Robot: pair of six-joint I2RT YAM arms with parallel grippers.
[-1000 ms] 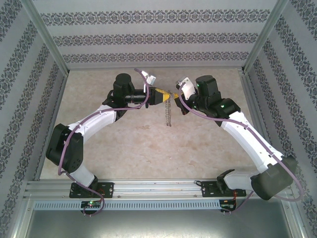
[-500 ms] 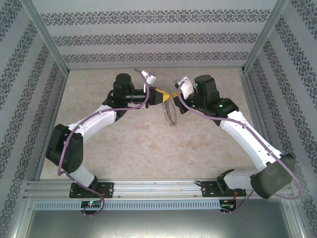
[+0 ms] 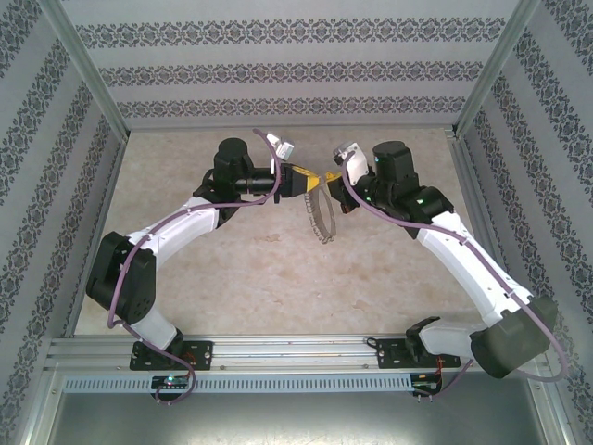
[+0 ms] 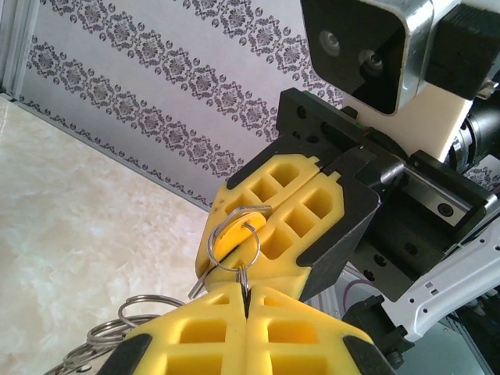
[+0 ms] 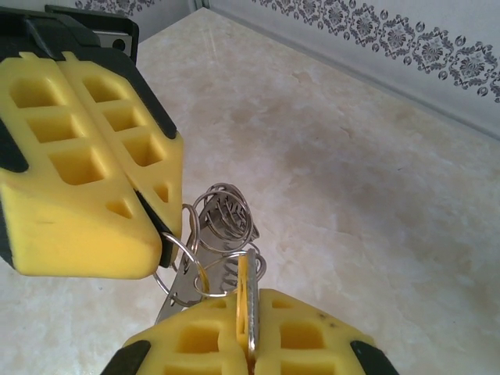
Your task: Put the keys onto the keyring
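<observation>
Thin grey metal keyring (image 3: pixel 321 217) with a jagged fringe, hanging tilted in mid-air at the scene's far middle, the small yellow-headed key (image 5: pixel 248 301) edge-on at its top.

Bright even light, soft faint shadows

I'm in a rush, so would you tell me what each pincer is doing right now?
Left pincer: closed, gripping a wire loop of the keyring.
Right pincer: closed on the key.
</observation>
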